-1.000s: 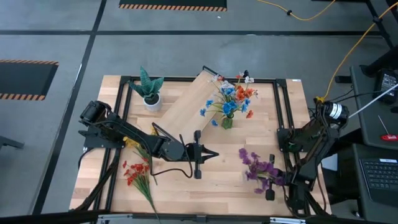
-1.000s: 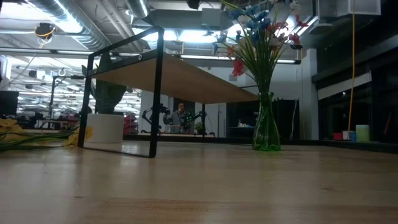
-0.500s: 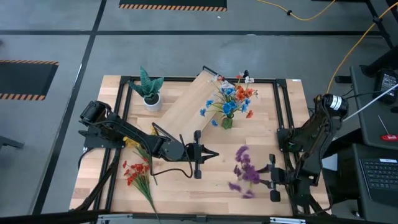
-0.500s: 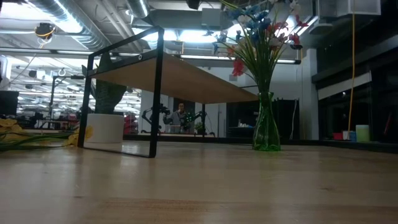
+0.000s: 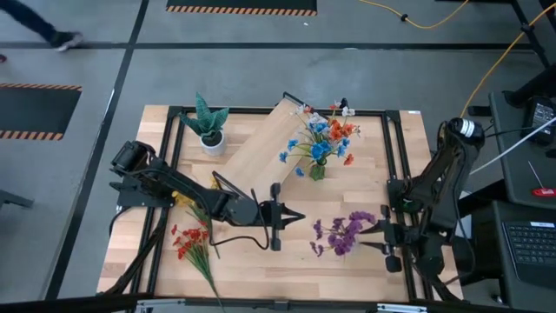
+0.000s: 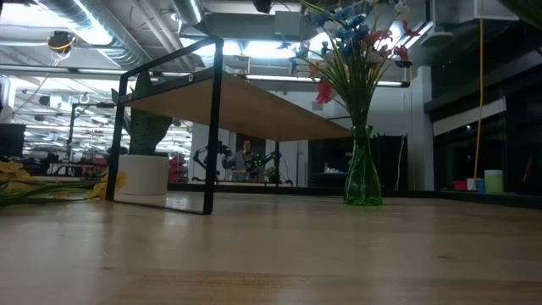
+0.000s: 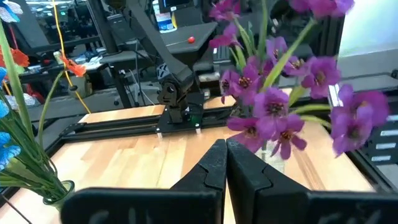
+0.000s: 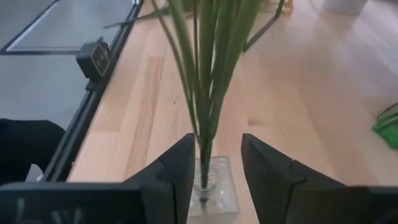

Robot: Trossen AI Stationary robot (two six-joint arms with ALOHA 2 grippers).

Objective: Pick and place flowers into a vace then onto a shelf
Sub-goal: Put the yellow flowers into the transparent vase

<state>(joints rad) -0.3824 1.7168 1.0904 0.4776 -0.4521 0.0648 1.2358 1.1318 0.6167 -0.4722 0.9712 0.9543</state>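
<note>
Half a second ago the purple sprig (image 5: 340, 235) was blurred at nearly the same place; it now stands in a small clear vase right of the worktop's (image 5: 261, 261) middle, with the right tool's fingers opened around its stems. In the right wrist view the green stems (image 8: 205, 74) rise between the two fingers (image 8: 174, 171), which stand slightly apart on either side of the small clear vase. The left tool (image 5: 295, 216) has not moved: it rests mid-worktop with fingers (image 7: 214, 168) closed together and holding nothing.

Count of items: one green vase (image 5: 318, 170), already holding a mixed bunch of blue, orange and red blossoms (image 5: 326, 139), standing beside the shelf (image 5: 265, 143); one shelf, set diagonally at the rear; one purple sprig in a small clear vase at the right tool; one red sprig (image 5: 191, 243) lying loose at the front left, with a yellow sprig (image 5: 185, 200) just behind it under the left arm; one potted plant (image 5: 208, 126) at the rear left.
</note>
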